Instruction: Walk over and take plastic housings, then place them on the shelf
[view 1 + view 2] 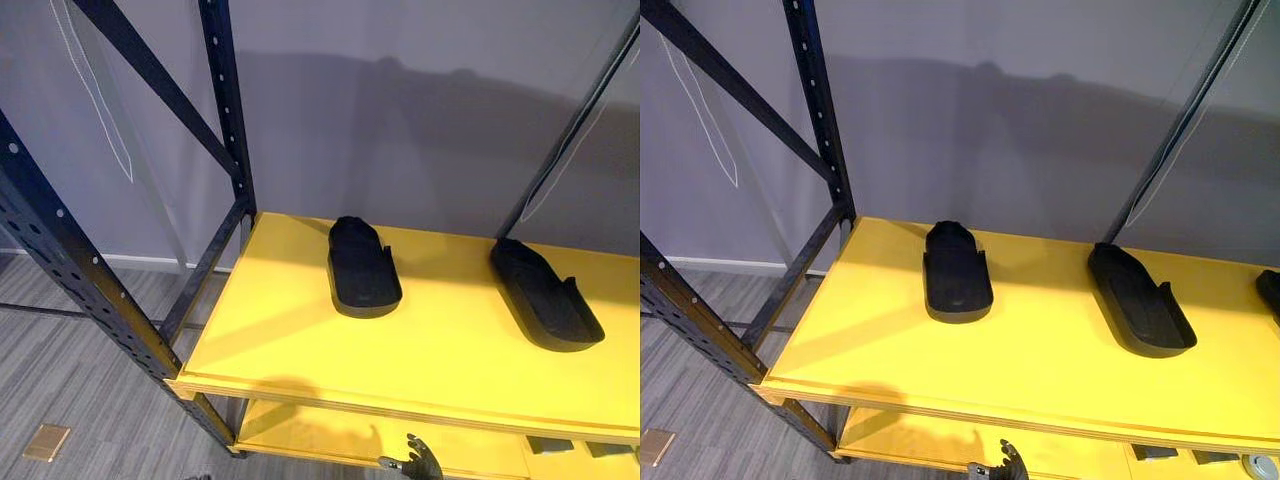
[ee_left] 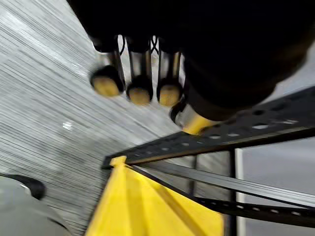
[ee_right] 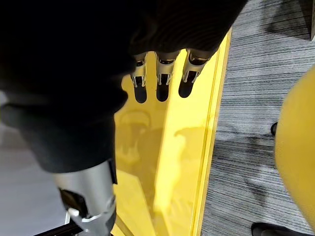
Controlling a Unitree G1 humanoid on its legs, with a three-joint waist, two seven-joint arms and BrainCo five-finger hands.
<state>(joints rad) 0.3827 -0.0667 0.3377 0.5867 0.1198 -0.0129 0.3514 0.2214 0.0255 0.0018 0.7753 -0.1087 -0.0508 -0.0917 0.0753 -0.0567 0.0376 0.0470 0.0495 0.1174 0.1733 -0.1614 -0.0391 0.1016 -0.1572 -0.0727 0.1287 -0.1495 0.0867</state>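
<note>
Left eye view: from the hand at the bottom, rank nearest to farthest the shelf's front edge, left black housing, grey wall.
From the hand:
1. Shelf's front edge, just above it.
2. Left black housing, mid-shelf.
3. Grey wall, behind the shelf.

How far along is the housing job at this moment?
Done: a left housing and a right housing lie apart on the yellow shelf. In hand: nothing; left hand and right hand hang open, empty. Left: whether more housings need fetching cannot be told.
</note>
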